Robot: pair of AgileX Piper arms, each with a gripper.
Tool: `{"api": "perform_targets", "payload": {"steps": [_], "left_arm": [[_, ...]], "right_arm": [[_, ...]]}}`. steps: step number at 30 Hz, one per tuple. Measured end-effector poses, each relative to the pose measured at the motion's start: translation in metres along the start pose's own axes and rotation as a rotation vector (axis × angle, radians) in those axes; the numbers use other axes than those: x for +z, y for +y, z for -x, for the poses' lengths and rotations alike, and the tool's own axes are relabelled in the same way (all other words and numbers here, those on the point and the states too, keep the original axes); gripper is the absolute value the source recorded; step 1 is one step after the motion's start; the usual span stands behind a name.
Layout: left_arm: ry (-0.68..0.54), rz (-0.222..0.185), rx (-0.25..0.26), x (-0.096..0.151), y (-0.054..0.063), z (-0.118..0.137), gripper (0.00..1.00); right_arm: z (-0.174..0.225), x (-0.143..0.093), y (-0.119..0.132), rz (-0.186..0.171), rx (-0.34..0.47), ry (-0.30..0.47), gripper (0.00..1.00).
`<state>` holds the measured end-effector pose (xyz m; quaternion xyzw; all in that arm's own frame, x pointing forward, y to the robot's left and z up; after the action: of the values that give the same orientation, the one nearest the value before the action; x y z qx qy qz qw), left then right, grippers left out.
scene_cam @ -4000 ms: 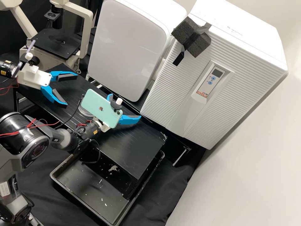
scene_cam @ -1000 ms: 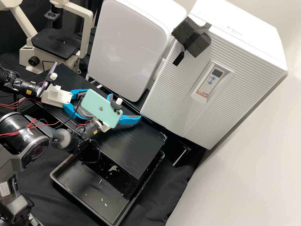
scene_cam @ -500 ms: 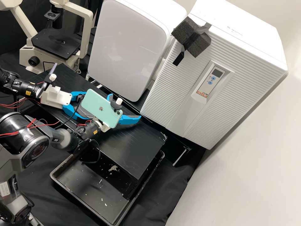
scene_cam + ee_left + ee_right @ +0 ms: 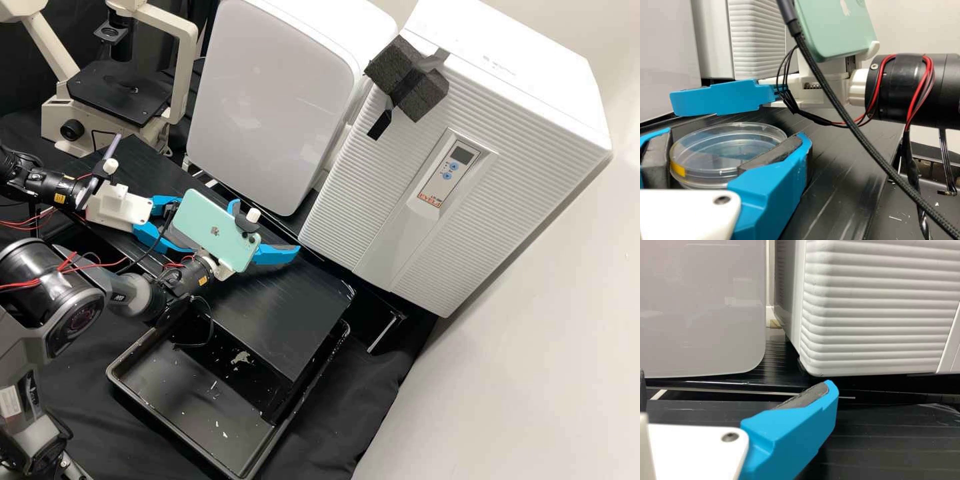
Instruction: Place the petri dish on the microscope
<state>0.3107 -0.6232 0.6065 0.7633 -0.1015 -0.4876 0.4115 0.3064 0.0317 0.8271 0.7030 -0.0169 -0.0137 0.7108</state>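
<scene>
Left gripper (image 4: 734,133) clasps petri dish (image 4: 726,150) at pickup
A level lift toward the microscope (image 4: 120,100) likely comes next; right gripper (image 4: 735,379) stands open.

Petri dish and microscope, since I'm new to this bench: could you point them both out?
Petri dish (image 4: 727,145): left wrist view, on its clear top.
Microscope (image 4: 103,95): high view, on its black stage.

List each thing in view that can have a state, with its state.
Petri dish, lidded, level
Left gripper, shut on the dish
Right gripper, open
Microscope, upright
Green phone, mounted, tilted
Tray, flecked with white bits
Foam, taped to white cabinet
</scene>
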Motion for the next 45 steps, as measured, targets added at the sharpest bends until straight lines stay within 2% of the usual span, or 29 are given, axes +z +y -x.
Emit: {"api": "perform_targets", "payload": {"steps": [8,12,19,24,28,30,35,38,41,45], "left_arm": [[0.002,0.002,-0.002,0.000,-0.001,0.002,0.00],[0.020,0.008,0.003,-0.006,0.001,0.012,0.00],[0.100,0.021,0.015,-0.031,0.008,0.047,0.00],[0.170,0.047,0.021,-0.044,0.013,0.072,0.00],[0.224,0.053,0.026,-0.050,0.021,0.091,0.00],[0.251,0.072,0.037,-0.052,0.026,0.101,0.00],[0.294,0.092,0.094,-0.054,0.045,0.123,0.00],[0.330,0.077,0.141,-0.056,0.058,0.139,0.00],[0.363,0.067,0.179,-0.062,0.067,0.151,0.00],[0.416,0.074,0.211,-0.074,0.071,0.163,0.00]], "right_arm": [[0.000,0.000,0.000,0.000,0.000,0.000,1.00],[0.000,0.000,0.000,0.000,0.000,0.000,1.00],[0.000,0.000,0.000,0.000,0.000,0.000,1.00],[0.000,0.000,0.000,0.000,0.000,0.000,1.00],[0.000,0.000,0.000,0.000,0.000,0.000,1.00],[0.000,0.000,0.000,0.000,0.000,0.000,1.00],[0.000,0.000,0.000,0.000,0.000,0.000,1.00],[0.000,0.000,0.000,0.000,0.000,0.000,1.00],[0.000,0.000,0.000,0.000,0.000,0.000,1.00],[0.000,0.000,0.000,0.000,0.000,0.000,1.00]]}}
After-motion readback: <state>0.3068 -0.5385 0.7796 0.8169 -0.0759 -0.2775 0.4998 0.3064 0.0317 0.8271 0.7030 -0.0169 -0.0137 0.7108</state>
